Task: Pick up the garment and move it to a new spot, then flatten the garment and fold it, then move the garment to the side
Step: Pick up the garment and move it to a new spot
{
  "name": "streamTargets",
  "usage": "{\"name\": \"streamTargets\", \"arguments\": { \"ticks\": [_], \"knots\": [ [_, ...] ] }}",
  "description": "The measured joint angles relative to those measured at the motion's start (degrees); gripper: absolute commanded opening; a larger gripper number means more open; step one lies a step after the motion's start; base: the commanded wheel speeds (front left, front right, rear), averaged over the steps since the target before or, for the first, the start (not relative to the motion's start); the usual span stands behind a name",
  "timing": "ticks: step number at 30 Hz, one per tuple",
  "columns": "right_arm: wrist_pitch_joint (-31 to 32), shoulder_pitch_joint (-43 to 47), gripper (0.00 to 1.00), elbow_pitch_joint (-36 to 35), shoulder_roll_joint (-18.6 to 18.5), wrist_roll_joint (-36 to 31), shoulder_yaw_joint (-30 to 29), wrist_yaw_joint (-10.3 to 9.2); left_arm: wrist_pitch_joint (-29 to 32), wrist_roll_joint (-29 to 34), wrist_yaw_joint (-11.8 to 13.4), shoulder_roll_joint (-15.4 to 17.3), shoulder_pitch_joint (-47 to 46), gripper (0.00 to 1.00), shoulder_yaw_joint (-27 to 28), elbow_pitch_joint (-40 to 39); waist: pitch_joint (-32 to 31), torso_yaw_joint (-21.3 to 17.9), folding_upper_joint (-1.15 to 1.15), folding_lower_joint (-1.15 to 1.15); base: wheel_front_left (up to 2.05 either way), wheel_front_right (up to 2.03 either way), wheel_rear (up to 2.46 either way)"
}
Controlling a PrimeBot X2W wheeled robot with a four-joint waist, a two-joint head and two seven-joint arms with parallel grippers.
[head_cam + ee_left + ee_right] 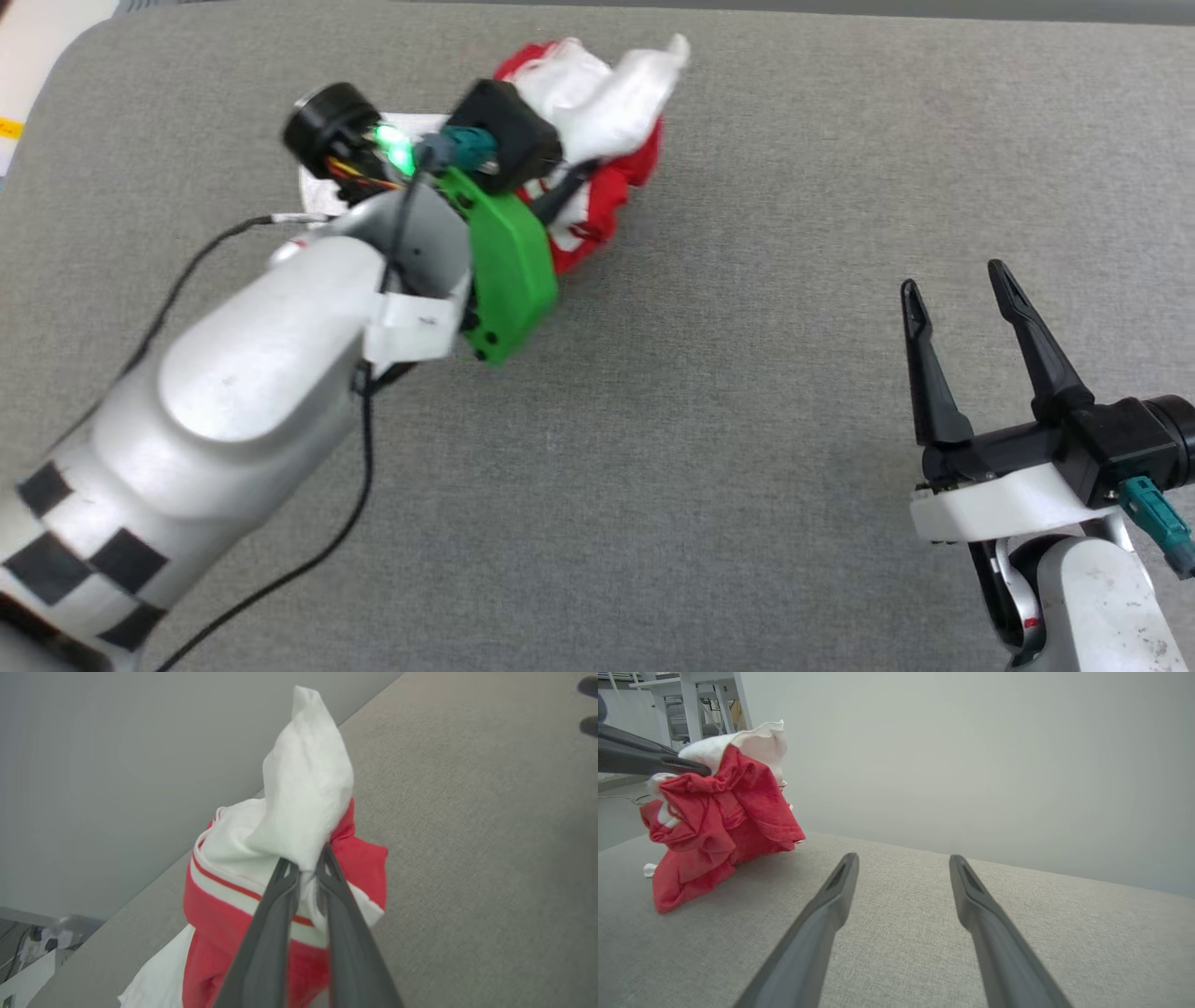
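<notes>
The garment (607,121) is a bunched red T-shirt with white sleeves, at the far middle of the grey surface. My left gripper (306,861) is shut on a white fold of the garment (299,812), and the bundle hangs from it with its lower red part on the surface. From the right wrist view the garment (719,816) appears at the upper left, with a dark finger of the left gripper (654,763) reaching into it. My right gripper (952,285) stands open at the lower right, well apart from the cloth, with nothing between its fingers (840,891).
The grey fabric surface (709,448) spreads wide in front and to the right of the garment. My left forearm (280,355) with its green wrist part (509,271) crosses the left half. A pale wall rises behind the surface's far edge.
</notes>
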Motion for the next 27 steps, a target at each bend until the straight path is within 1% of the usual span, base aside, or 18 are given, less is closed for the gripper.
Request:
{"name": "streamTargets", "arguments": {
  "ticks": [5, 9, 13, 16, 18, 22, 26, 27],
  "knots": [
    [0.0, 0.0, 1.00, -0.5, 0.2, 0.0, -1.8, 0.00, -2.5, 1.8, 0.0, -9.5, 0.0, 0.00, -4.2, 3.8, 0.9, -2.5, 0.00, 0.00, 0.00, 0.00, 0.00],
    [0.0, -0.1, 1.00, -1.1, 0.2, 0.0, -3.0, 0.00, -4.3, 2.7, -0.1, -17.1, 0.2, 0.00, -9.5, 8.1, 2.4, -4.3, 0.00, 0.00, 0.00, 0.00, 0.00],
    [0.0, -0.5, 1.00, -1.6, 0.2, 0.0, -4.7, 0.00, -5.6, 3.4, -0.1, -22.9, 1.1, 0.00, -13.8, 12.9, 4.1, -5.9, 0.00, 0.00, 0.00, 0.00, 0.00],
    [0.0, -0.6, 1.00, -1.7, 0.2, 0.1, -5.3, 0.00, -6.0, 3.3, -0.1, -25.2, 2.8, 0.00, -15.3, 15.2, 5.2, -6.9, 0.00, 0.00, 0.00, 0.00, 0.00],
    [0.0, -0.7, 1.00, -1.8, 0.2, 0.1, -5.5, 0.00, -5.8, 3.9, -0.1, -25.9, 4.0, 0.00, -15.7, 16.0, 5.9, -7.5, 0.00, 0.00, 0.00, 0.00, 0.00],
    [0.0, -0.8, 1.00, -1.8, 0.2, 0.4, -5.3, 0.00, -0.7, 8.5, -0.1, -26.9, 10.2, 0.00, -15.4, 13.8, 6.9, -8.7, 0.00, 0.00, 0.00, 0.00, 0.00],
    [0.0, -1.1, 1.00, -1.5, 0.2, 0.4, -5.4, 0.00, 0.6, 10.3, -0.1, -27.7, 13.1, 0.00, -15.2, 12.3, 7.3, -9.3, 0.00, 0.00, 0.00, 0.00, 0.00],
    [0.0, -1.1, 1.00, -1.3, 0.2, 0.4, -5.4, 0.00, 0.2, 10.4, -0.1, -27.8, 13.1, 0.17, -15.2, 12.5, 7.2, -9.3, 0.00, 0.00, 0.00, 0.00, 0.00]
  ]
}}
